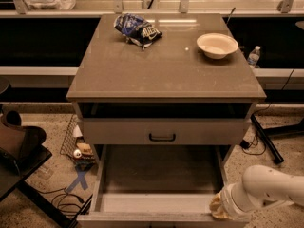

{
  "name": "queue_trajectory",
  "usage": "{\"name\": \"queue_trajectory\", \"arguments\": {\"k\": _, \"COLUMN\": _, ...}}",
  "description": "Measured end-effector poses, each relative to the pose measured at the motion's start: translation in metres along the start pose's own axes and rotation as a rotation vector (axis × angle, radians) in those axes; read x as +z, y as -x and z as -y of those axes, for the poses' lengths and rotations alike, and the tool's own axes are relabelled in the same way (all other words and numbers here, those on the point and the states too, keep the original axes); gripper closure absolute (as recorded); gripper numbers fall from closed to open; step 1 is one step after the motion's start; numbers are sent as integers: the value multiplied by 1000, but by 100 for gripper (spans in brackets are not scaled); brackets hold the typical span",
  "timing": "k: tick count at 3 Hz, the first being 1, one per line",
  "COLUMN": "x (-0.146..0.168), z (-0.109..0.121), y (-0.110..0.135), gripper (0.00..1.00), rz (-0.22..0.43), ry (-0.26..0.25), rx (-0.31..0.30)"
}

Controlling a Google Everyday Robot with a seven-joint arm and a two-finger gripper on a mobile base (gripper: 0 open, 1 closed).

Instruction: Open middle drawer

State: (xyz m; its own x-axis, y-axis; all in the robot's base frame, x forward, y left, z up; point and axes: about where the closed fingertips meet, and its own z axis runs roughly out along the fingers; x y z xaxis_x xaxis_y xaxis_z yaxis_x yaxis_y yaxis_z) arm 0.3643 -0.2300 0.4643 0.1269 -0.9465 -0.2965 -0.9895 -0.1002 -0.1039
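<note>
The middle drawer (161,175) stands pulled far out at the bottom of the cabinet, its plain flat beige inside showing. Its low front panel (152,218) lies along the bottom edge of the view, and its handle is hidden. Above it the taller-fronted drawer (118,131) with a black bar handle (162,137) is shut. My white arm (270,189) comes in from the lower right. The gripper (217,208) is at the open drawer's front right corner, seen only as a yellowish end.
On the cabinet top (161,75) lie a blue chip bag (137,29) and a white bowl (217,44). A water bottle (253,56) stands behind on the right. A wire basket (76,144) and a dark stand (19,148) are at the left, a black stand leg (266,139) at the right.
</note>
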Motion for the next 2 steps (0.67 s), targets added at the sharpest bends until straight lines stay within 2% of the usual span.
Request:
{"name": "queue_trajectory", "arguments": {"k": 1, "x": -4, "z": -2, "y": 1, "gripper": 100, "rz": -6, "ry": 0, "rx": 7}}
{"name": "queue_trajectory", "arguments": {"k": 2, "x": 7, "z": -9, "y": 4, "gripper": 100, "rz": -4, "ry": 34, "rx": 7}}
